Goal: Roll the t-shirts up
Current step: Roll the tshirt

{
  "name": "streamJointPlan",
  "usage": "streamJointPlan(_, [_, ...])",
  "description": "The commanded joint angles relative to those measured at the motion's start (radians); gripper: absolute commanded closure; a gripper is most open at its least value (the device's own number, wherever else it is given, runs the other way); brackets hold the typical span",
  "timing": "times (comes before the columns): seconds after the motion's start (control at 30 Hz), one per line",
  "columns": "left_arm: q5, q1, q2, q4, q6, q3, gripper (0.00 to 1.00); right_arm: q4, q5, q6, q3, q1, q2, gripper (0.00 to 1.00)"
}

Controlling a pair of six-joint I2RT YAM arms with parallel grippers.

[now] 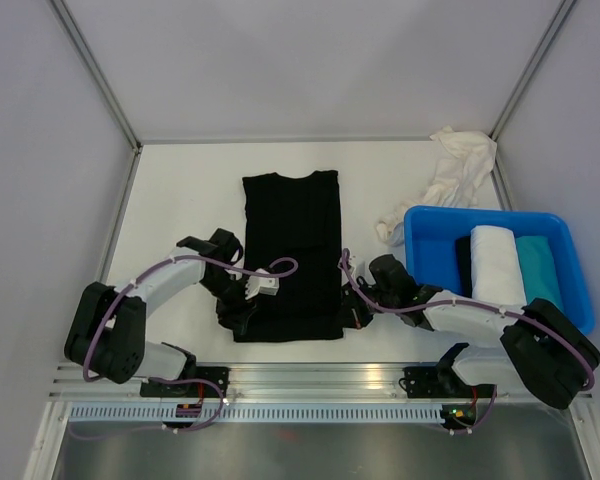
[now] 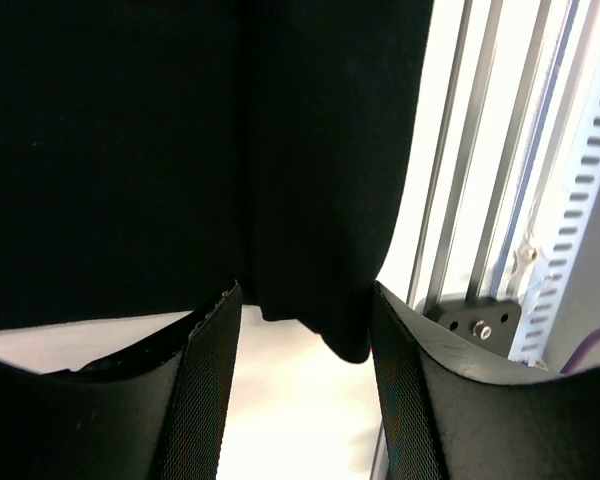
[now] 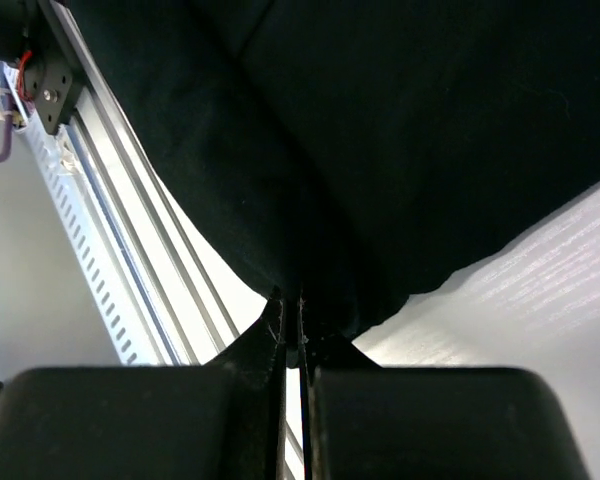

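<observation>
Rolled tees sit in the blue tub. The black t-shirt lies unrolled mid-frame, right hand pinching its hem, left hand open around it. The cream t-shirt is crumpled upper right.

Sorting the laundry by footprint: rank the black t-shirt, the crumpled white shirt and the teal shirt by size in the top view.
Largest: black t-shirt, spread flat.
Then: crumpled white shirt.
Smallest: teal shirt, in the blue tub.
</observation>
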Motion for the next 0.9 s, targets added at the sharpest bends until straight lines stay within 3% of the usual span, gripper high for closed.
streamJointPlan(0.0, [0.03, 0.006, -0.059, 0.076, -0.15, -0.035, 0.41, 0.015, -0.042, 0.027, 0.041, -0.014, 0.021, 1.0])
streamJointPlan(0.33, [0.007, 0.061, -0.202, 0.093, -0.259, -0.082, 0.36, 0.013, -0.029, 0.076, 0.024, -0.073, 0.038, 1.0])
streamJointPlan(0.6, [-0.013, 0.064, -0.21, 0.123, -0.265, -0.109, 0.37, 0.02, -0.016, 0.101, 0.002, -0.119, 0.032, 1.0])
streamJointPlan(0.8, [0.039, 0.049, -0.151, 0.122, -0.218, -0.095, 0.42, 0.026, -0.009, 0.098, 0.008, -0.121, 0.04, 1.0])
streamJointPlan(0.87, [0.062, 0.047, -0.151, 0.133, -0.211, -0.095, 0.5, 0.026, -0.009, 0.096, 0.008, -0.123, 0.041, 1.0])
